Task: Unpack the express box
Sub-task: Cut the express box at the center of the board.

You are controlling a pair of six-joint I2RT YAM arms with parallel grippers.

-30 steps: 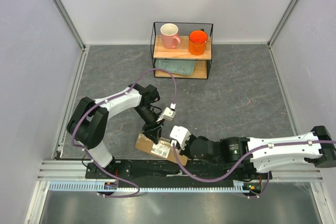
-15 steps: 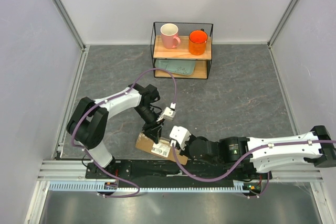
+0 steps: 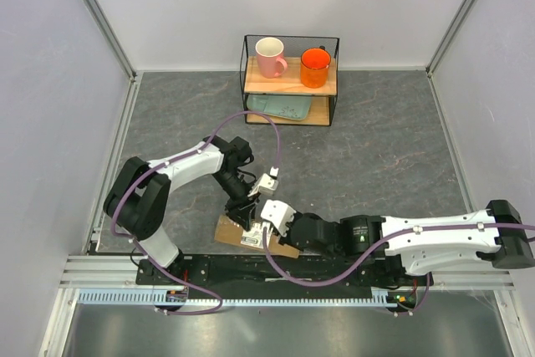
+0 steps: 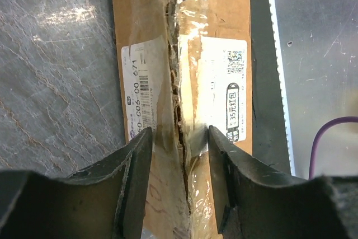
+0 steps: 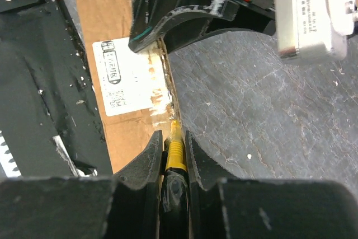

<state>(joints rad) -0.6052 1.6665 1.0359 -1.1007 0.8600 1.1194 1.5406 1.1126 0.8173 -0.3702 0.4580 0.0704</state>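
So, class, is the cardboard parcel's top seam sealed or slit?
Slit: in the left wrist view a ragged gap runs along the express box, through its tape and label.

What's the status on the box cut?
Left gripper open, astride torn seam of express box. Right gripper shut on yellow knife, tip at seam. Left fingers sit ahead of it.
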